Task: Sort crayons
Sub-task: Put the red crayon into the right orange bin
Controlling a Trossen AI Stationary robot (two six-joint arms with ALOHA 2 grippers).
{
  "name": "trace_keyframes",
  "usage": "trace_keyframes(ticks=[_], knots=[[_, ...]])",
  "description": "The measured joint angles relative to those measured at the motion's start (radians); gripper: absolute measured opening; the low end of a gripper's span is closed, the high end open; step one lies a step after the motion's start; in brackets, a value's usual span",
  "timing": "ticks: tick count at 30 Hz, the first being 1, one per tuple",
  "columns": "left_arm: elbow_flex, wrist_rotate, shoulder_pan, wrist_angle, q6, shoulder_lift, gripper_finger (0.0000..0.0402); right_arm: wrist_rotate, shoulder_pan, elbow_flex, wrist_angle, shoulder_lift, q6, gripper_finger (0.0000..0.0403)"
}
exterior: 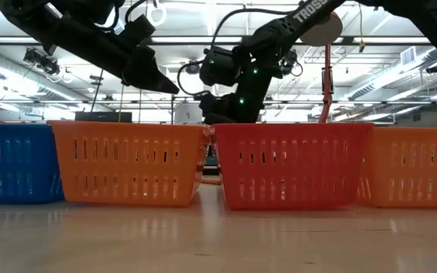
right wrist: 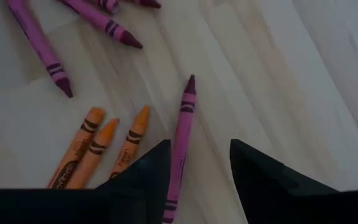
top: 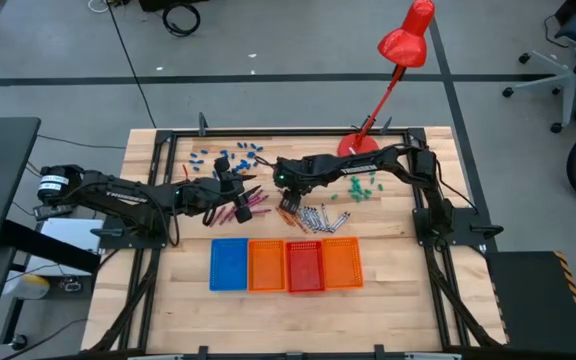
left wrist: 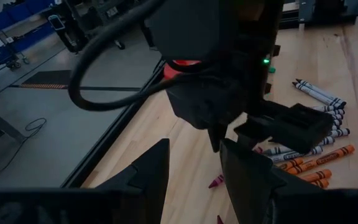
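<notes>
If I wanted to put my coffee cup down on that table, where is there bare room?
Bare wood lies between the trays' row, blue tray to outer orange tray, and the table's near edge, also at both ends. It is crowded behind the trays: crayons, blue bits, green bits, left gripper, right gripper.
</notes>
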Motion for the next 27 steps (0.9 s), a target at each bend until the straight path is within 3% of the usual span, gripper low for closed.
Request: trace_keyframes(ticks=[19,27], knots=[[0.000,0.000,0.000,0.000,-0.001,0.000,0.0155,0.003,0.014,-0.040,0.085,0.058,-0.016,0.0164],[0.000,0.000,0.000,0.001,-0.007,0.000,0.0155,-0.028,0.011,-0.041,0.063,0.052,-0.069,0.0101]])
